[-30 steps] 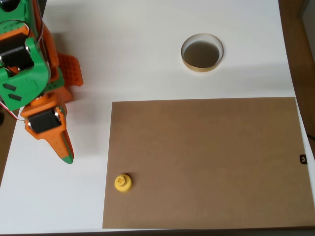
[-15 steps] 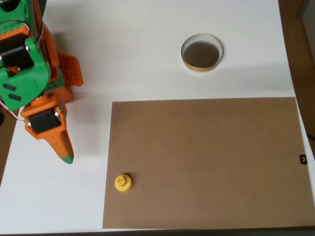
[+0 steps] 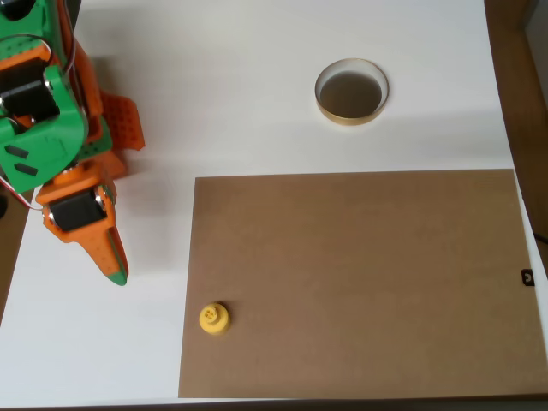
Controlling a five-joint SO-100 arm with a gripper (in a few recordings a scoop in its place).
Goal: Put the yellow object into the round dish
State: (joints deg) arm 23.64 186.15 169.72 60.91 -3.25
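Overhead view. A white table (image 3: pixel 257 94) fills most of the frame, with a strip of dark wooden floor (image 3: pixel 524 77) along the right edge. A large brown board (image 3: pixel 368 282) lies flat across the lower right of the table. At the upper left stands the orange-and-green arm (image 3: pixel 47 111); its gripper (image 3: pixel 111 267) points toward the lower edge, fingers drawn together into one green-tipped point, holding nothing. The round dish (image 3: pixel 351 92), tan-rimmed with a dark inside, sits on bare white table at upper centre-right, apart from the board. The yellow object (image 3: pixel 214 318) rests knob-up on the board's lower left corner, near the gripper tip but not touching it, well apart from the dish.
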